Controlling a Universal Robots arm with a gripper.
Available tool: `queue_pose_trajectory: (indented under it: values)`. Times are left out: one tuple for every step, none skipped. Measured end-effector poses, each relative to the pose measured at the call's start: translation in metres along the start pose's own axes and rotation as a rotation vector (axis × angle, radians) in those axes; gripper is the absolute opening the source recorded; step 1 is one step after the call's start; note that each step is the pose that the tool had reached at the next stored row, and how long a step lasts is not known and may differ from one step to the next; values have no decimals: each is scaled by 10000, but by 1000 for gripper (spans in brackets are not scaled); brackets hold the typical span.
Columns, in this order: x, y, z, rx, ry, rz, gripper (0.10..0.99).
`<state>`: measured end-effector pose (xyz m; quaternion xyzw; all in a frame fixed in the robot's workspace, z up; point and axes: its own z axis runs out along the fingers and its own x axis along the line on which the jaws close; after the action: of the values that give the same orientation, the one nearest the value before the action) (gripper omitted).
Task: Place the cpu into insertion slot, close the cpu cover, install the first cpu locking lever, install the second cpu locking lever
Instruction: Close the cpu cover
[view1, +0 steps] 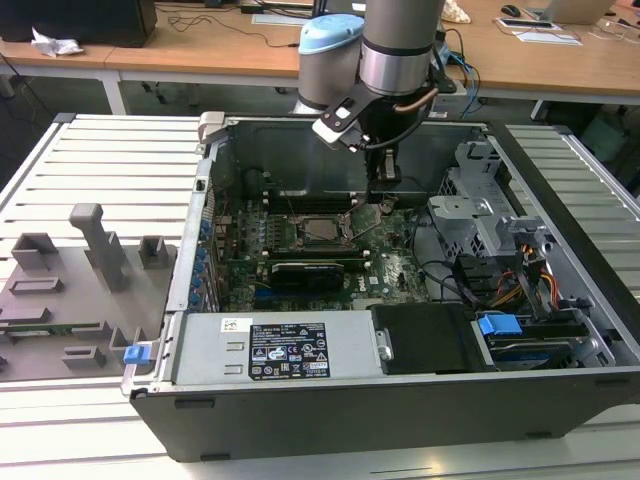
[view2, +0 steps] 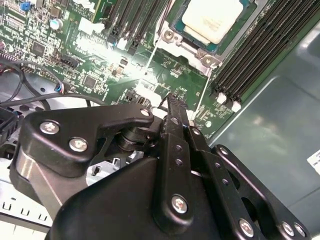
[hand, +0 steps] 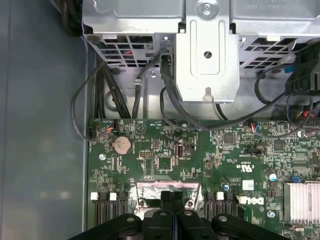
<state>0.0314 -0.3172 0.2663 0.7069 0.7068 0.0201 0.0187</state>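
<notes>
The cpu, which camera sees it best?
The second wrist view: the cpu is close, its pale square top plain. The exterior view shows a small far square. In the first wrist view the gripper covers that spot.

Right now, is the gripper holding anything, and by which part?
Nothing is held. The gripper has its fingers shut against each other with nothing between them, and it hovers over the board close to the seated cpu.

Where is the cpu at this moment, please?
The cpu lies mid-motherboard, between two banks of black memory slots in the second wrist view; in the exterior view it is just to the exterior view's left of the gripper.
</notes>
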Motion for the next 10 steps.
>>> queue_pose_trajectory:
  values:
    - [0,19,1,0,0,1,106]
    - [0,59,5,0,1,0,106]
    - [0,81,7,1,0,-1,106]
    - [0,105,11,0,2,1,106]
    - [0,134,17,1,-1,-1,106]
    - [0,163,30,1,0,-3,106]
    - [0,188,43,1,-1,-2,106]
    - [0,213,55,1,-1,-3,106]
    - [0,228,63,1,-1,-5,106]
    - [0,239,69,1,-1,-6,106]
